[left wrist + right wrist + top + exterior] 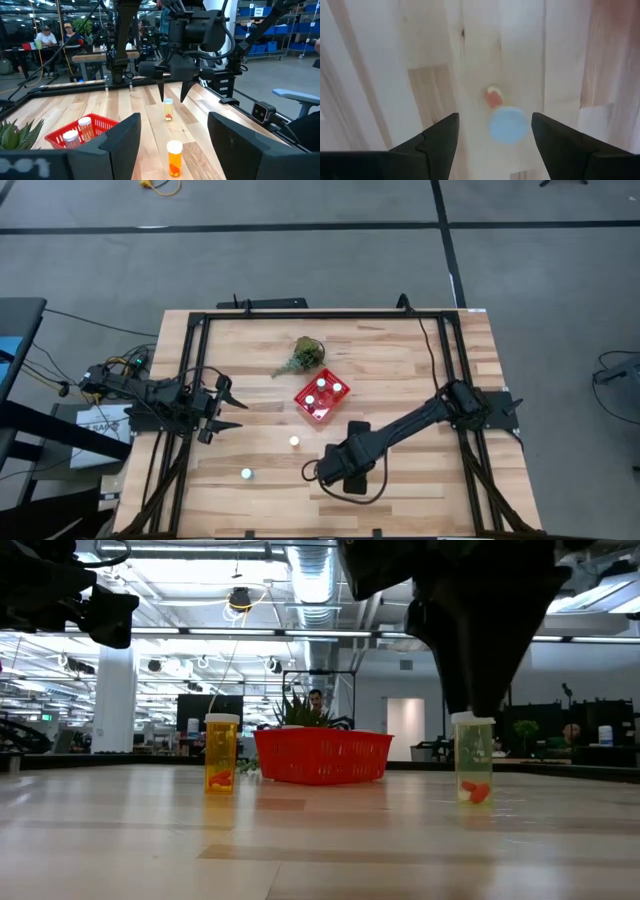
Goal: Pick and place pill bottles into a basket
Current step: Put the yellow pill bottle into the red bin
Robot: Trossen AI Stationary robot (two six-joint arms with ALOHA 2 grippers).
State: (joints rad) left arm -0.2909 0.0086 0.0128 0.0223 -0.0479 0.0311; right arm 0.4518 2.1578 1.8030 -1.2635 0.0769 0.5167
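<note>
Hovering spread wide over a standing pill bottle (pixel 507 122) on the worktop (pixel 420 390), the empty right hand (pixel 172 95) risks clipping its cap and toppling it if it drops off-centre, well short of the red basket (pixel 322 399), while the left hand (pixel 222 412) waits open.

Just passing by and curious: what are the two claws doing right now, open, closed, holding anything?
Left gripper: open, holding nothing.
Right gripper: open above a small clear white-capped pill bottle, not holding it.

Open-plan industrial lab: exposed ceiling ducts (pixel 310 580), blue storage bins (pixel 280 27), people at workbench (pixel 47 37).
</note>
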